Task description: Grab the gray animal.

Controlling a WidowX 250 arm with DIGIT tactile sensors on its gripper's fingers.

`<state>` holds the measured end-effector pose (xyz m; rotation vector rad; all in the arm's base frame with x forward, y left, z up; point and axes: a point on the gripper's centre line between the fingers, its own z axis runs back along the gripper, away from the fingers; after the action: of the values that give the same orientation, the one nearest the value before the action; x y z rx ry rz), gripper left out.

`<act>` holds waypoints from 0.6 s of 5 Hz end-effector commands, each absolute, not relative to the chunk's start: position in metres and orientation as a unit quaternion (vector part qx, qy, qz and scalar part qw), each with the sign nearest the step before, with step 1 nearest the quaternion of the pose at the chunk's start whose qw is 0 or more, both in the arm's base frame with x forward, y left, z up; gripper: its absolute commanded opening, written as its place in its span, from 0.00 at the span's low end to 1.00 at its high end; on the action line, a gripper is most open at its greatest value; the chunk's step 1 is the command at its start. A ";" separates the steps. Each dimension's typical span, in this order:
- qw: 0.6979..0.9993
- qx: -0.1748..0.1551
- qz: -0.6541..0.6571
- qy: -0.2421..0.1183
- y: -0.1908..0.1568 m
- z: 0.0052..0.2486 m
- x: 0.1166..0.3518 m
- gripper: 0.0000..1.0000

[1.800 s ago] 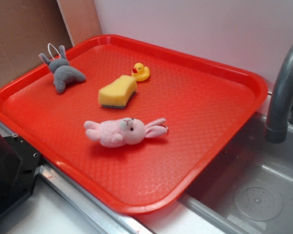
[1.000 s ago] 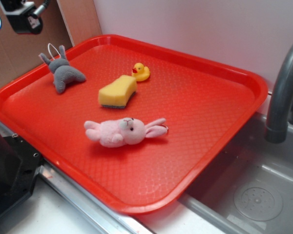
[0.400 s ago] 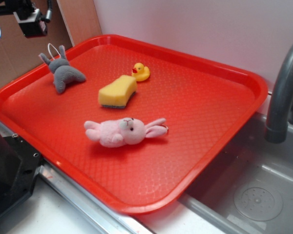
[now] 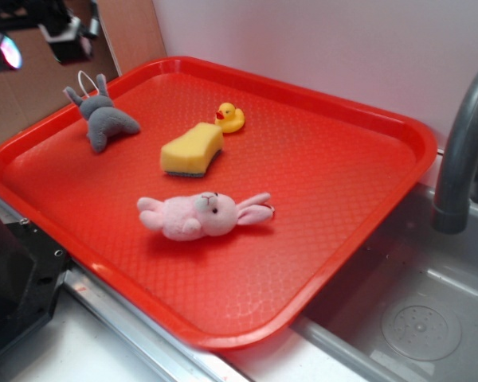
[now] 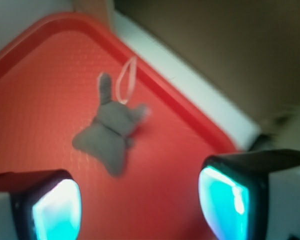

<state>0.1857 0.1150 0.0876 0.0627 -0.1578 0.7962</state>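
Note:
The gray animal (image 4: 104,118) lies flat near the far left corner of the red tray (image 4: 358,207), ears and thin white loop toward the tray's rim. It also shows in the wrist view (image 5: 109,130), blurred, above and between the fingers. My gripper (image 4: 40,36) hangs in the air at the top left, above and left of the toy, not touching it. In the wrist view the gripper (image 5: 140,205) is open and empty, its two fingertips (image 5: 55,207) far apart with bare tray between them.
A pink plush bunny (image 4: 201,215) lies mid-tray. A yellow sponge (image 4: 192,149) and a small yellow rubber duck (image 4: 229,118) sit behind it. A gray faucet (image 4: 462,143) and a sink (image 4: 414,310) are at the right. Cardboard (image 4: 32,79) stands behind the tray's left side.
My gripper came into view at the top left and has moved rightward toward the spot above the gray animal. The toys on the tray have not moved.

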 end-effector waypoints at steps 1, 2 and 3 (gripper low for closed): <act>0.895 0.061 0.435 -0.079 0.140 0.041 0.209 1.00; 0.891 0.099 0.439 -0.054 0.144 0.021 0.207 1.00; 0.896 0.120 0.428 -0.015 0.150 0.016 0.201 0.00</act>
<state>0.2200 0.1439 0.0161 0.2396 -0.0712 0.8838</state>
